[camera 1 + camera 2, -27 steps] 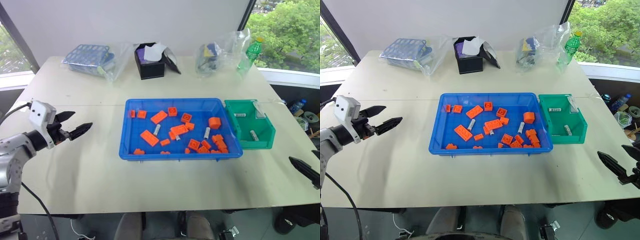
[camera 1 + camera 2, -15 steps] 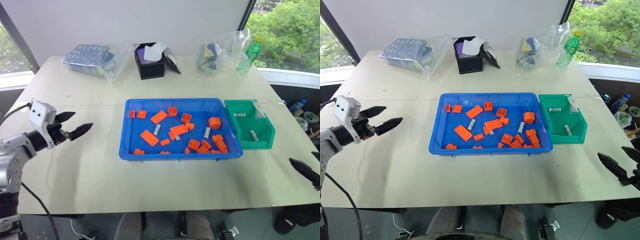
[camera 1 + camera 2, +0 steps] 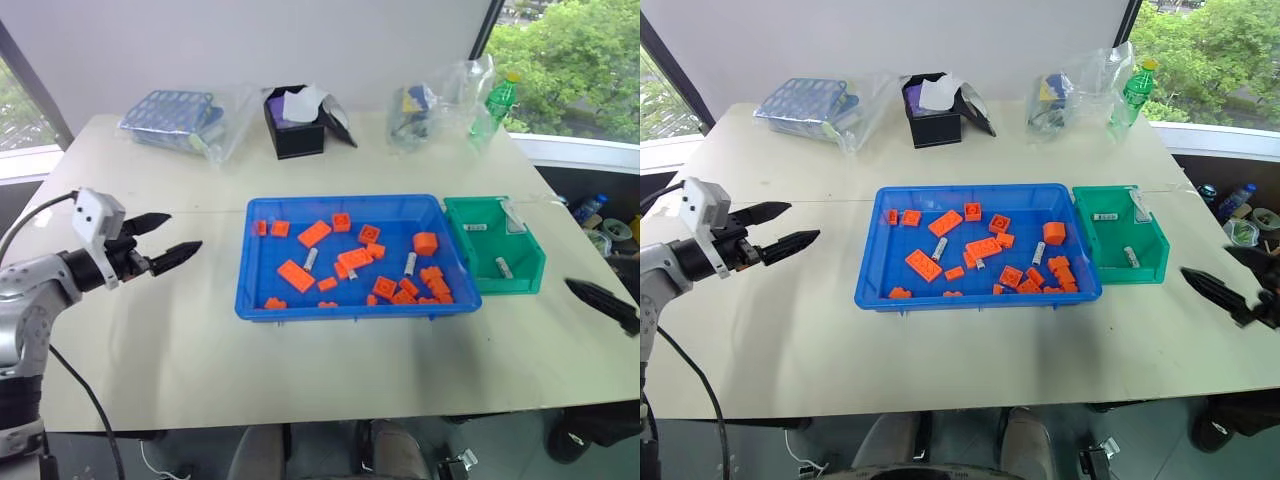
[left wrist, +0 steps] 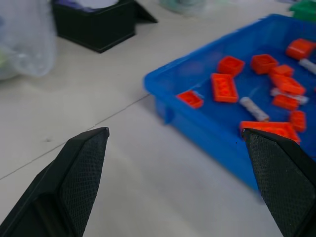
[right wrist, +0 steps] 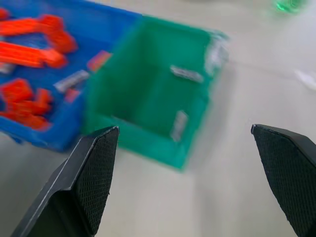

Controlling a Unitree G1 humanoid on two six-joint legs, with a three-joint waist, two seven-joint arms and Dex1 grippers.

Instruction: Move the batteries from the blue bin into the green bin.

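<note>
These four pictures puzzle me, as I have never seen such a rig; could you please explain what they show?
A two-armed robot stands at a pale table. The two wide pictures come from cameras in its head; the two close ones look along each wrist, between black fingers. The left gripper and the right gripper are both open and hold nothing. On the table lies a large shallow blue plastic bin with orange toy bricks and small silver-grey cylindrical batteries. Beside it stands a small deep green plastic bin, already holding two batteries.
</note>
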